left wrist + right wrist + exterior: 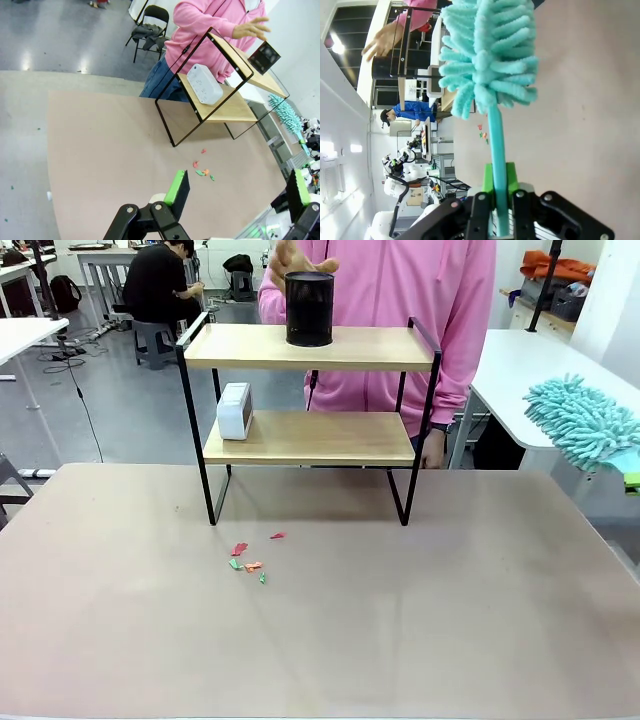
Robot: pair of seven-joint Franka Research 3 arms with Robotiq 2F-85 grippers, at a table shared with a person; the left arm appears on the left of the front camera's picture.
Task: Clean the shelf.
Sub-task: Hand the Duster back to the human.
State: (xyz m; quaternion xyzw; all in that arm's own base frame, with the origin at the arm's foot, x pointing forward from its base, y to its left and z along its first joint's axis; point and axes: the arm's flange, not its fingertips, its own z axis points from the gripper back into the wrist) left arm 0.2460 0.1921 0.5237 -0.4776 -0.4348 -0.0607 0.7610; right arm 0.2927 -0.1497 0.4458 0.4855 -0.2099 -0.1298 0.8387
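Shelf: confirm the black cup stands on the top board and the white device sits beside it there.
Partly wrong. The black cup does stand on the shelf's top board, but the white device sits on the lower board; the front view shows it.

Tan counter (450,620) carries shelf (370,348), standing at far middle. Red, green, orange paper scraps (250,558) on counter, near shelf's left front leg. Top board: black mesh cup (309,308), upright. Lower board: white box (234,411), left end.
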